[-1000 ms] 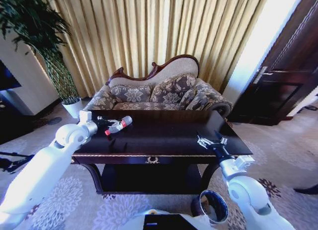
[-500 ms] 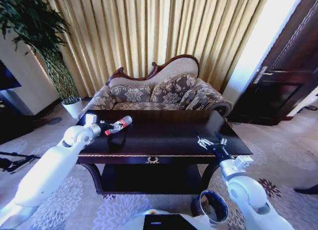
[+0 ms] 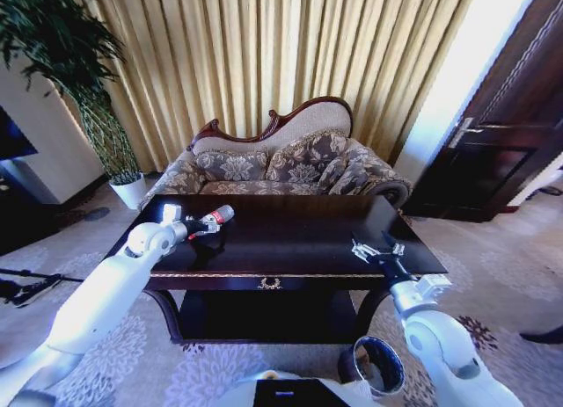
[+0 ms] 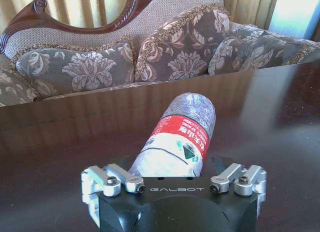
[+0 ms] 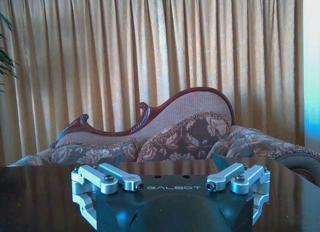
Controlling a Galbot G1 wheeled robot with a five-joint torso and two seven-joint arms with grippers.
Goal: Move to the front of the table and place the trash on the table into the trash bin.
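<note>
Now your left claw sits over the desk's left end, near its far left corner, starting to close around the plastic bottle. In the left wrist view the bottle lies lengthwise between the fingers, its red label facing up and its body pointing toward the desk's far edge and the sofa behind it. In the head view the base end points toward the desk's middle, and the bottle is just above or on the dark top; you cannot tell which.

Your right claw is near the desk's front right corner, just inside the front edge, its fingers spread with nothing between them. The right wrist view looks from that claw across bare dark wood toward the sofa and the curtains.

Between the two claws the whole middle of the desk top is open, glossy surface from front edge to far edge. The far edge runs close to the sofa. The trash bin stands on the carpet below the desk's front right corner, just beside your right arm's forearm, its round mouth open upward. A potted plant stands well off the desk's left end, and a dark door lies beyond the right end.
</note>
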